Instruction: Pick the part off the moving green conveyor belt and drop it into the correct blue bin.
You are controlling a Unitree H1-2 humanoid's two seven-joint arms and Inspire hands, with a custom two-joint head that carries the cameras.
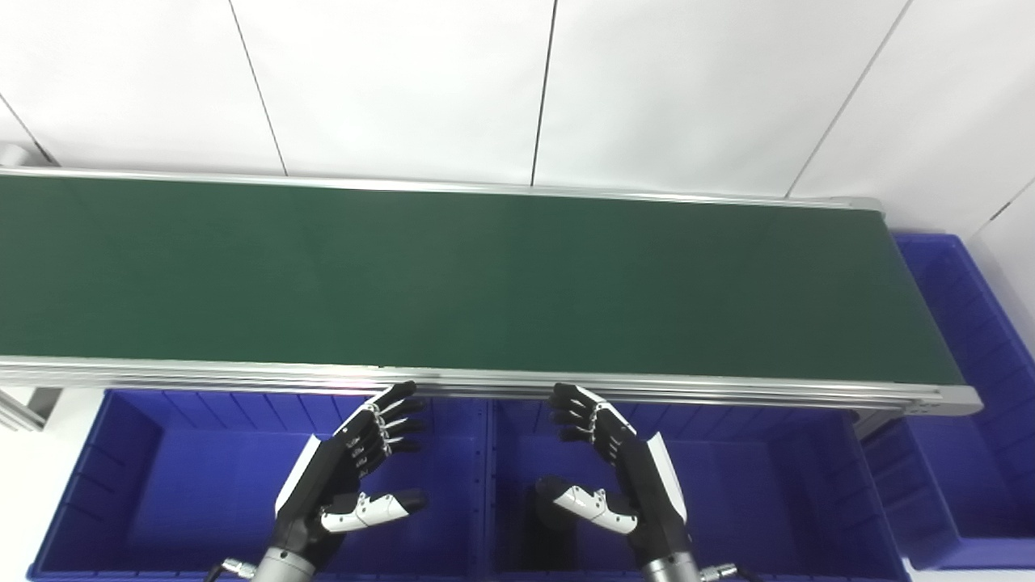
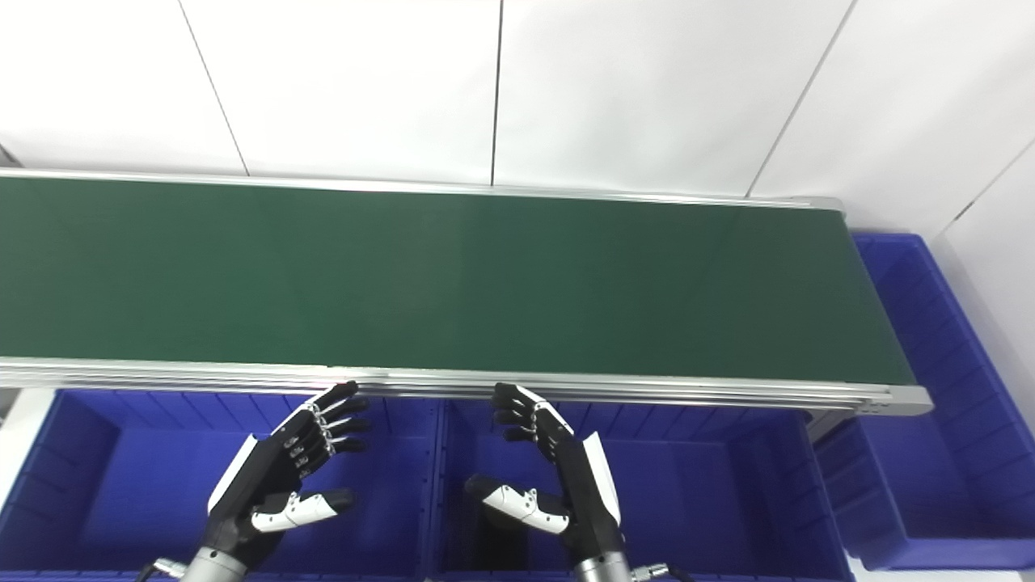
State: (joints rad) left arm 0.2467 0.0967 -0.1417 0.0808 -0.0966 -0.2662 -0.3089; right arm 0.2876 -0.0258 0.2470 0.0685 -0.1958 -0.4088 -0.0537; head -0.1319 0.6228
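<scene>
While no part shows anywhere on the green belt (image 1: 485, 275), the left hand (image 1: 352, 477) and right hand (image 1: 614, 473) hover empty, fingers spread, over the blue bins (image 1: 162, 469) at its near edge; a late reach risks missing.

Both hands hover over the blue bins (image 2: 105, 477), left hand (image 2: 279, 473) and right hand (image 2: 558, 473) spread wide, palms facing, holding nothing, just below the green belt (image 2: 453, 283).

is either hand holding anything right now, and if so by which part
Nothing is held. The left hand and right hand are both open and empty over the blue bins; no part shows on the green conveyor belt.
</scene>
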